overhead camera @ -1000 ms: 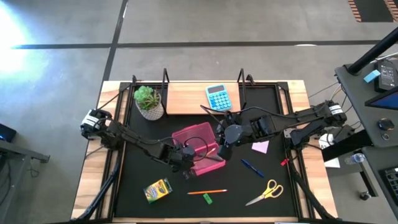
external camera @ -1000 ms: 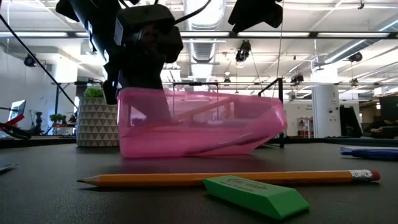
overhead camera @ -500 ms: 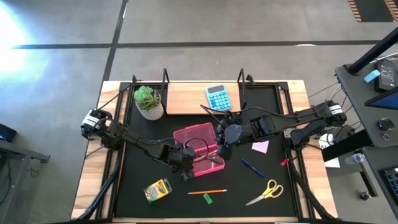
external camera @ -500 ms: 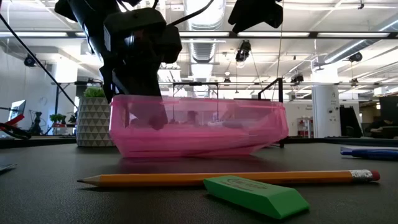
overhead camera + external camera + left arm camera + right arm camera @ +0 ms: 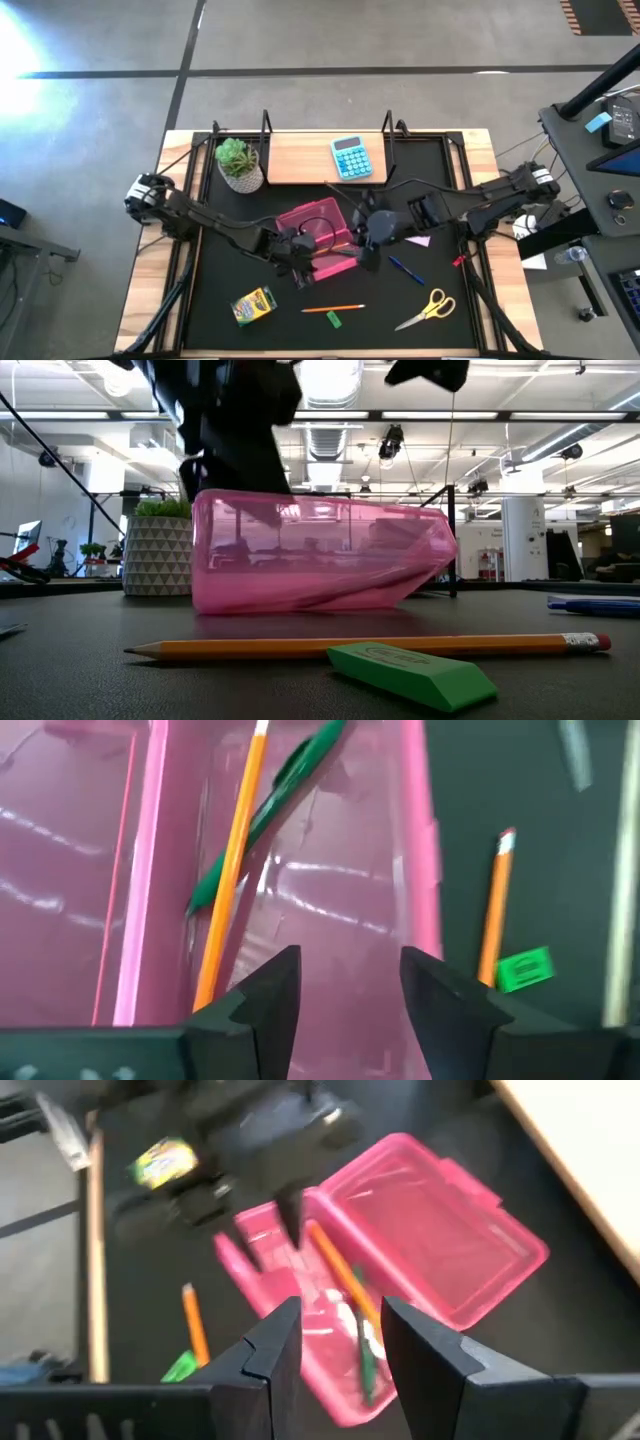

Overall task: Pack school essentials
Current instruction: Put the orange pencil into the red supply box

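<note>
While the translucent pink plastic pencil box (image 5: 318,240) lies open at the middle of the black table mat (image 5: 215,290), its lid folded back toward the far edge, both arms meet over it. The box's long axis runs roughly across the table. Inside it, the left wrist view shows a thin orange wooden pencil (image 5: 231,870) and a glossy green pen (image 5: 272,810) lying nearly side by side along the tray's length and crossing at a slight angle.

The left gripper (image 5: 297,252) hangs over the box's near left corner, its two dark fingers (image 5: 268,998) parted with nothing between them. The right gripper (image 5: 364,244) hovers at the box's right end, fingers likewise apart and empty.

On the mat nearer the front edge, a second orange pencil (image 5: 334,308) lies across the table, its graphite tip to the left and pink eraser to the right in the low view. A small flat green eraser block (image 5: 333,321) lies just in front of it. A yellow-green cardboard crayon box (image 5: 253,304) rests at a slant left of them. Yellow-handled scissors (image 5: 428,309) sit at the front right, blades pointing left. A slim blue pen (image 5: 404,270) lies diagonally right of the box.
</note>
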`<control>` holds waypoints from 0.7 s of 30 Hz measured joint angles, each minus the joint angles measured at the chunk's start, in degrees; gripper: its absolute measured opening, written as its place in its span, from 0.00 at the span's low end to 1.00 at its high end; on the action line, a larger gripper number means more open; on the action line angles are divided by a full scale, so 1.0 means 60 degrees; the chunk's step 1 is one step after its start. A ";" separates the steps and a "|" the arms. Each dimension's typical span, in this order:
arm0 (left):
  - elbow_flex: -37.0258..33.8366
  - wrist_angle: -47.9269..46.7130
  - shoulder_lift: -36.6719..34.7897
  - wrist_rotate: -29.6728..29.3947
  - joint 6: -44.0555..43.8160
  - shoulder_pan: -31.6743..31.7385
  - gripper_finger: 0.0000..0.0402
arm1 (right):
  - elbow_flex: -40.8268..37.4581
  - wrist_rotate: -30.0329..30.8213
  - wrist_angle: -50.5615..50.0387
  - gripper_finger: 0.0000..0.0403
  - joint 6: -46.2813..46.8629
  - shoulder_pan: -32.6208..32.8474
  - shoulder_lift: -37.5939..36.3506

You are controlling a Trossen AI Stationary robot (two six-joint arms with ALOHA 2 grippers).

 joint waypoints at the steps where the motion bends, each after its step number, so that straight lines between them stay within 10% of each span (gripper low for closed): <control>1: 0.0003 -0.0010 -0.0132 -0.0013 -0.0003 0.0010 0.39 | 0.0000 0.0001 -0.0007 0.32 0.0152 0.0174 -0.0002; 21: -0.0007 0.0087 -0.3456 -0.0033 -0.0084 -0.0510 0.39 | -0.0051 0.0046 0.0059 0.32 0.3001 0.3128 0.2213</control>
